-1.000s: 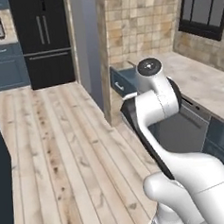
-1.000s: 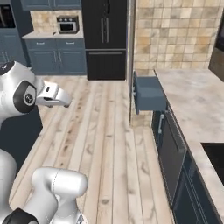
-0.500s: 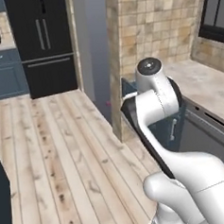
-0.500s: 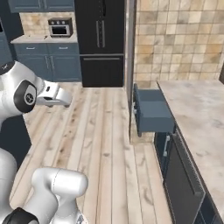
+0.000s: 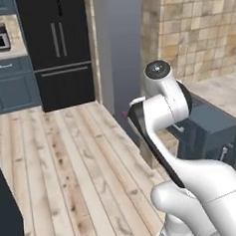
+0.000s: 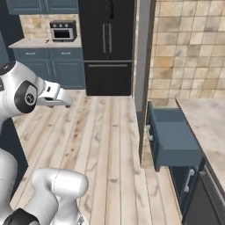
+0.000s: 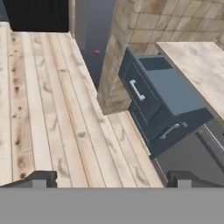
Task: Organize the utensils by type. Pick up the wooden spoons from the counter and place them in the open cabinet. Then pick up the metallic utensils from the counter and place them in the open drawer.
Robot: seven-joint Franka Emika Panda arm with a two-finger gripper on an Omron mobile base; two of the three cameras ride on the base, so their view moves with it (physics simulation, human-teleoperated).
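Note:
The open drawer (image 7: 168,98) is a slate-blue box pulled out from under the beige counter (image 7: 197,61), with nothing visible inside it. From the side it shows as the drawer (image 6: 172,137) next to the counter (image 6: 208,125), and again as the drawer (image 5: 213,128). My gripper (image 7: 111,179) is open with nothing between its fingertips (image 7: 40,178), held high over the wooden floor, well left of the drawer. The hand (image 6: 56,96) juts from the raised arm. The wooden spoons, the metallic utensils and the open cabinet are out of view.
A tan tiled wall (image 6: 184,48) ends the counter run beside the drawer. A cabinet door with a silver handle sits below it. A black fridge (image 6: 107,41) stands at the back, with a grey toaster oven (image 6: 63,30) on a far counter. Plank floor (image 6: 105,132) lies open.
The whole picture has shifted, so the base has moved. The drawer and tiled wall now sit nearer and further right. The arm keeps its raised pose and the gripper stays open.

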